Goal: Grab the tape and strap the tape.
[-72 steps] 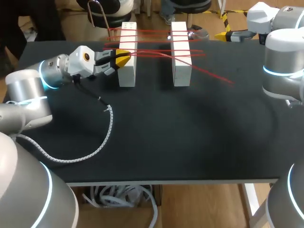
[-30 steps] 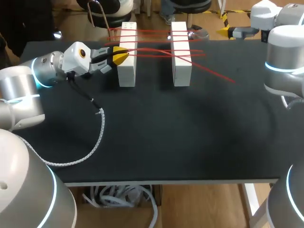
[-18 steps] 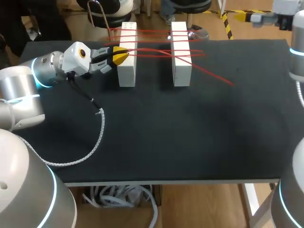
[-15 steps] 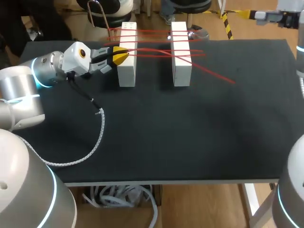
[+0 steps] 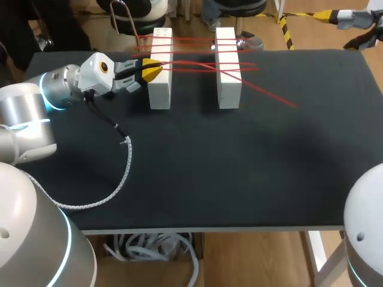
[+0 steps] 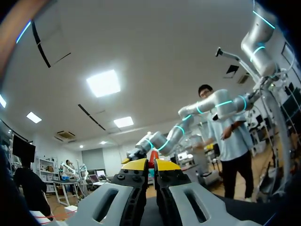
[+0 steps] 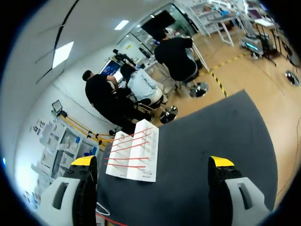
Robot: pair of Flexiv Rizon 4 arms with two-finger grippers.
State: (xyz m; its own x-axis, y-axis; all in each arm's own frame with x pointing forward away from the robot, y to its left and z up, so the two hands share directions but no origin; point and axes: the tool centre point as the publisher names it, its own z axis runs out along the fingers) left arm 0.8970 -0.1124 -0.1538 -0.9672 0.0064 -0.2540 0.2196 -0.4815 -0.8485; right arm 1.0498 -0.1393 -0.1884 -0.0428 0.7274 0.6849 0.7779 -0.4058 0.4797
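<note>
The left arm (image 5: 36, 113) enters from the left side of the black table (image 5: 227, 173) and lies low over its far left area. A white coiled cable (image 5: 124, 169) hangs from the arm and curves across the table surface towards the near left edge. The left end effector (image 5: 151, 70) sits just beside the left face of the left white rectangular block (image 5: 159, 89), with its yellow tips pressed together. It is pinching the thin red tape (image 5: 194, 64); the left wrist view shows a red sliver of that tape clamped between the two closed tips. The left white rectangular block stands on the far part of the table, long side running away from the near edge. The right white rectangular block (image 5: 228, 92) stands parallel to it and apart from it, with a strip of bare table between the two. The red tape is strung across the tops of both blocks in several strands that bridge this strip. The far strands run roughly straight from block to block, while the nearer ones cross each other over the right block. From the right block a loose tail of tape runs diagonally to the right and towards the near edge, ending on the bare table. The right end effector (image 7: 153, 161) is at the far right corner, well apart from the blocks and the tape. Its fingers are spread wide and hold nothing; its wrist view looks between them across the table to the two strapped blocks.
</note>
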